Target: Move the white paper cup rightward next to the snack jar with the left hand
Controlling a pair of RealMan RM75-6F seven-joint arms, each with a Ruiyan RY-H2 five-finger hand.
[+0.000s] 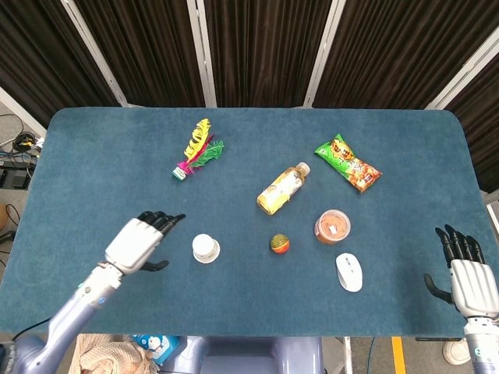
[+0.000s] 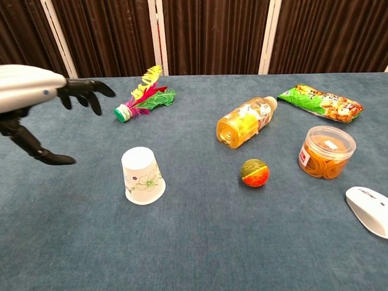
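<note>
Head view: your left hand (image 1: 140, 241) hovers left of the inverted white paper cup (image 1: 206, 248) at lower centre — fingers spread, grasping nothing — with the snack jar (image 1: 332, 226) well apart rightward.

Setting: a staged test room or lab, not a home. My counter (image 1: 101, 156) wears blue felt and stands boxed in by dark pleated curtains (image 1: 257, 47) hung between white frame bars (image 1: 203, 51). Cables and a power strip (image 1: 23, 142) lie on the bare floor beside me.
</note>
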